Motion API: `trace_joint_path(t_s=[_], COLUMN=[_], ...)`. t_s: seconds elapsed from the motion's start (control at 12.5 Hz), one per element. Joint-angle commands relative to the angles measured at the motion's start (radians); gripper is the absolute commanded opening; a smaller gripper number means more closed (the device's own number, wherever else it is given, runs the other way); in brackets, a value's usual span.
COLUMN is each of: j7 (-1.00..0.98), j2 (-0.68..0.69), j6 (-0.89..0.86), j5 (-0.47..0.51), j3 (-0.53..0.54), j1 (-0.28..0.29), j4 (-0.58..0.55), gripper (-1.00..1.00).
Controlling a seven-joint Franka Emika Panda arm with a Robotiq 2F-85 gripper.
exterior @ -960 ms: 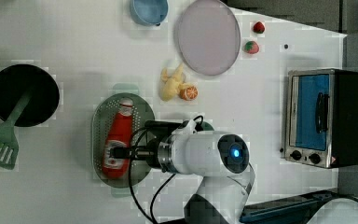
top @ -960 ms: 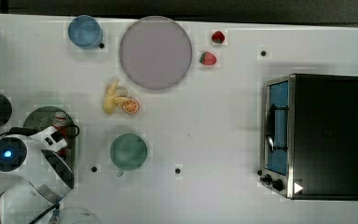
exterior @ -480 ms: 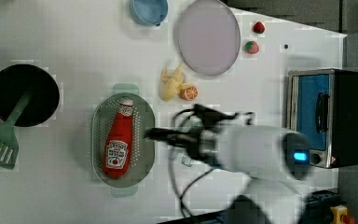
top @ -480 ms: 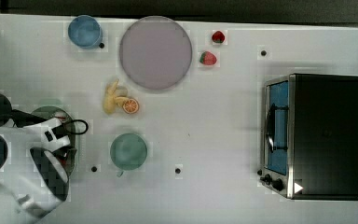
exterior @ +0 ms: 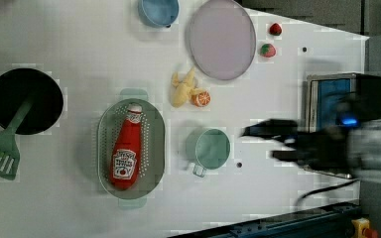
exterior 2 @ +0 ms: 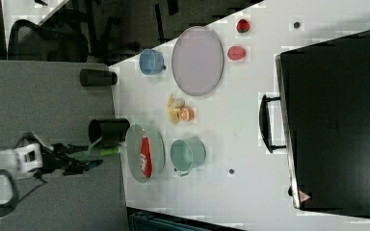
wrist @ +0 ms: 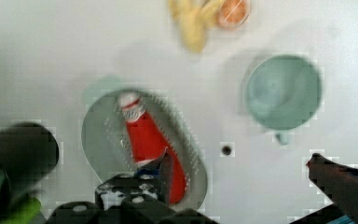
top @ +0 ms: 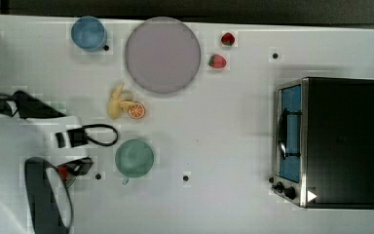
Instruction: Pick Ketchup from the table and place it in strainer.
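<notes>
The Ketchup (exterior: 125, 149), a slim red bottle with a white cap, lies lengthwise inside the pale green strainer (exterior: 155, 130). The right view has the Ketchup (exterior 2: 145, 157) in the strainer (exterior 2: 134, 143) as well. My gripper (exterior: 267, 144) is open and holds nothing. In the left view it hangs to the right of the green cup, well away from the strainer. In the wrist view the Ketchup (wrist: 144, 136) and the strainer (wrist: 101, 135) lie below my gripper (wrist: 244, 171), whose fingers (wrist: 165, 169) stand wide apart.
A teal-green cup (exterior: 209, 148) stands beside the strainer. A banana and an orange slice (exterior: 188, 91), a purple plate (exterior: 222, 38), a blue cup (exterior: 158, 10) and two strawberries (exterior: 268, 49) lie farther off. A toaster oven (top: 331, 141), a black pan (exterior: 25, 101) and a green spatula (exterior: 0, 153) flank the table.
In the left view my arm has swung from over the strainer to the left view's right, past the green cup. The Ketchup stays lying in the strainer. The gripper remains open.
</notes>
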Motion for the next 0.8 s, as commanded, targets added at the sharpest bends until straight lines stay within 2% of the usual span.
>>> trace_joint_path(t_s=[0.08, 0.32, 0.4, 0.64, 0.8], j7=[-0.094, -0.131, -0.141, -0.138, -0.137], j2=[-0.023, -0.044, -0.045, -0.032, -0.025], j6=[-0.084, -0.103, -0.133, -0.132, -0.141], j5=[-0.002, -0.027, -0.067, -0.176, -0.174], j3=[-0.170, -0.312, -0.340, -0.371, -0.367], j1=[-0.094, -0.097, -0.098, -0.098, -0.097], j4=[0.046, 0.056, 0.057, 0.088, 0.112], gripper=[1.00, 1.00, 1.00, 1.00, 1.00])
